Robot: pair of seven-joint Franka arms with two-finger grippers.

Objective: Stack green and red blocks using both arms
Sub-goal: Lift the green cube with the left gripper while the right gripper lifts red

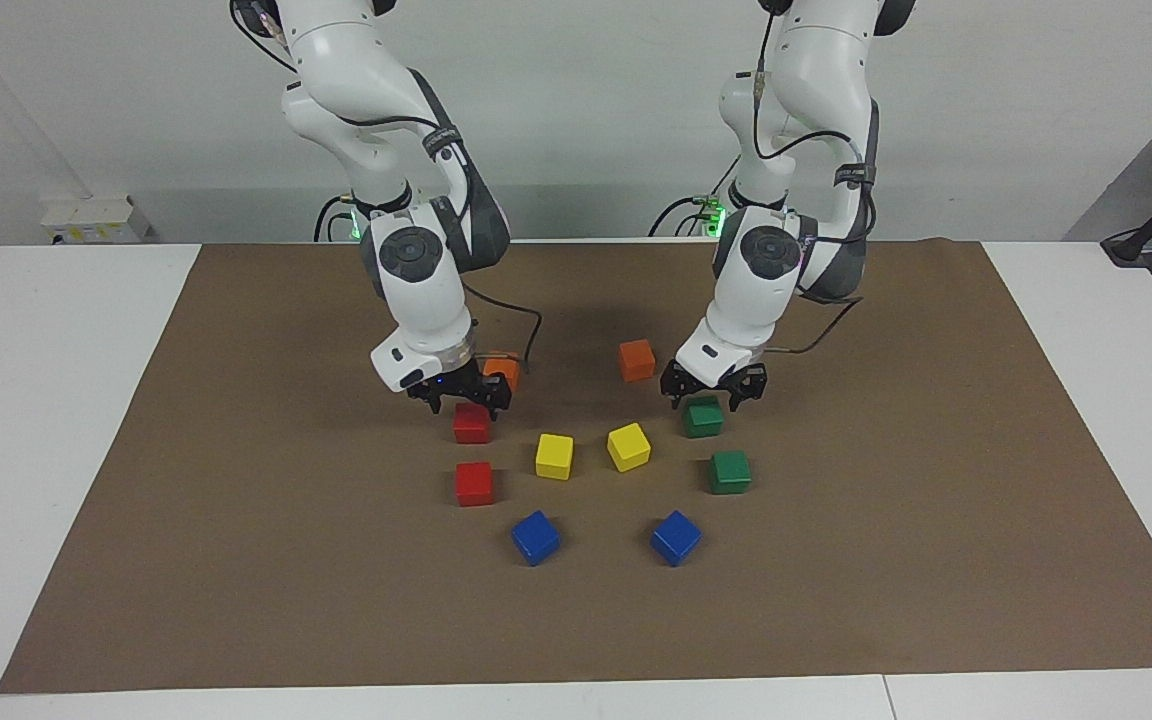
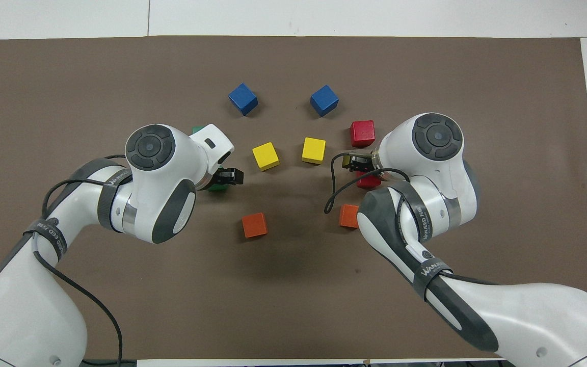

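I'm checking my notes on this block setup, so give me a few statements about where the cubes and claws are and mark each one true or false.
1. The right claw is low over the red block nearer the robots. True.
2. The left claw is over a blue cube. False: it is over the green block nearer the robots.
3. A red block is already stacked on another. False: the other red block sits alone on the brown mat, as does the other green block.
4. The two yellow cubes lie between the red and green blocks. True.
5. The two blue cubes lie farthest from the robots. True.
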